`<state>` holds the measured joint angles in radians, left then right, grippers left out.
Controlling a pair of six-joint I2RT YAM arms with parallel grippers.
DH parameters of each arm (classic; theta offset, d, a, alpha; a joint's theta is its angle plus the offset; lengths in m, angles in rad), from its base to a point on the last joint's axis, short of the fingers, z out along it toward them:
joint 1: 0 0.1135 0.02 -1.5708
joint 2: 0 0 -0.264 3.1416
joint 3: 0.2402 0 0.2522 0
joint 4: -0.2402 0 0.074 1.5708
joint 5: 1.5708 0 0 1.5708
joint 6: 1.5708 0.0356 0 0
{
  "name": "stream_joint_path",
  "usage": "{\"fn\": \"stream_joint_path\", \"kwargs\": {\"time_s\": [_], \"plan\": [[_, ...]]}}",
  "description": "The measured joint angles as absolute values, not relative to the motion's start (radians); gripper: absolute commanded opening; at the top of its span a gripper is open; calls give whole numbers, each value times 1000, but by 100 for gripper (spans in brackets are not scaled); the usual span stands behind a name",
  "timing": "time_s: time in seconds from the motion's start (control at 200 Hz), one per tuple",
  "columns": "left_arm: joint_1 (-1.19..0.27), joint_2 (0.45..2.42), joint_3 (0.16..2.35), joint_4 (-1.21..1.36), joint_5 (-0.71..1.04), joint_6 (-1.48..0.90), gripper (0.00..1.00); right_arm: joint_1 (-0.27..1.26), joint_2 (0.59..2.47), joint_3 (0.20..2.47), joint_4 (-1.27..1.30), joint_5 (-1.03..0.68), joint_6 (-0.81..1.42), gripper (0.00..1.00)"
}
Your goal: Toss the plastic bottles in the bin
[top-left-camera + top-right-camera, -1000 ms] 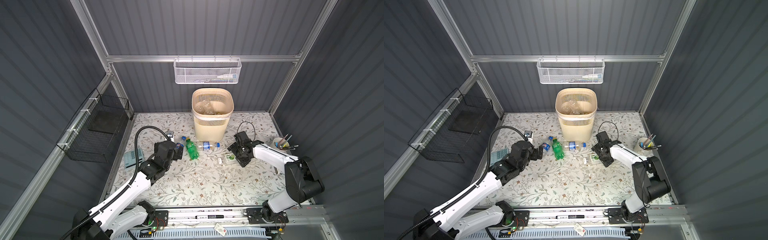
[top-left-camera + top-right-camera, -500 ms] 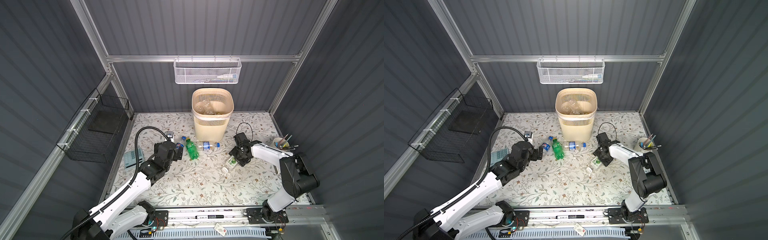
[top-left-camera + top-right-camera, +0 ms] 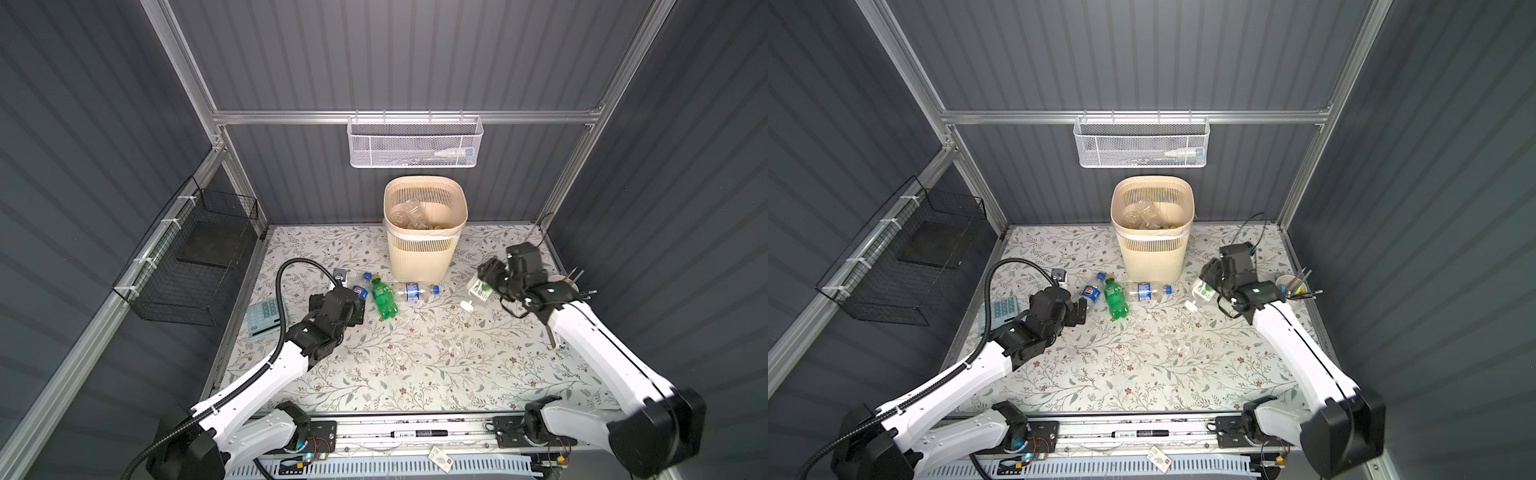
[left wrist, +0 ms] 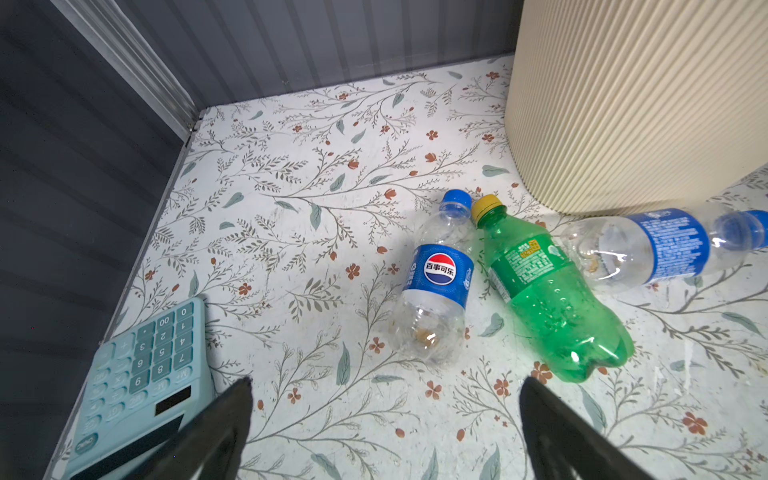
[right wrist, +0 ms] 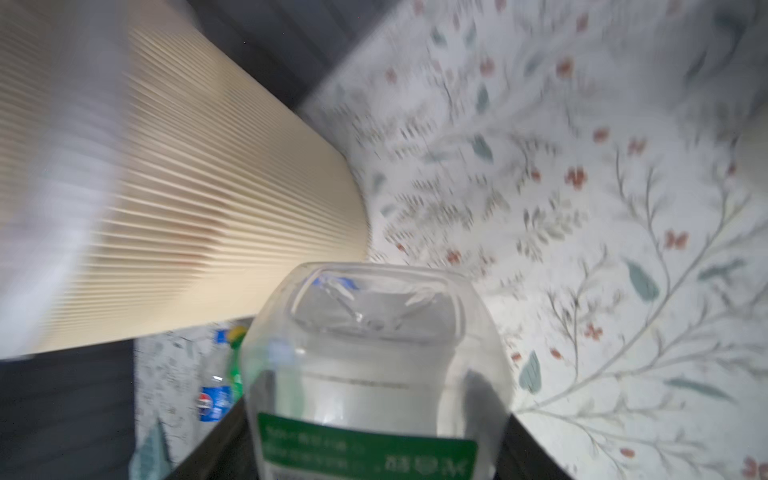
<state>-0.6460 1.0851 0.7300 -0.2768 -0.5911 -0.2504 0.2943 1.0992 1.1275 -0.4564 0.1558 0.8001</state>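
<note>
Risk of a short drop — the green-labelled clear bottle is clamped in the right gripper, lifted beside the bin but apart from its wall, so a swing made too low could knock the bin, or the slick plastic could slide from the pinch. In the right wrist view its squarish base faces the camera, long axis roughly along the gripper's reach, tilted. The left gripper is spread wide, empty, just short of the Pepsi bottle.

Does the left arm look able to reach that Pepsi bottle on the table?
Probably yes: the left gripper is open, the Pepsi bottle lies just ahead, nothing between them. The green bottle beside it may crowd one finger.
</note>
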Motion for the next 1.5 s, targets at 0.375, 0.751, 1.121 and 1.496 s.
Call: {"fn": "stream_joint_path", "kwargs": {"time_s": [0.375,0.751,1.121,1.496], "plan": [[-640,1192,730,-281,-575,-302,100,282,1066,1498,-170,287,659,52],[-640,1200,738,-327,-565,-319,100,347,1918,2224,-608,-40,601,99],[-633,1267,800,-337,-547,-292,100,235,1303,1614,-432,57,609,99],[-508,1524,986,-339,-391,-174,93,58,1015,970,-355,14,689,99]]}}
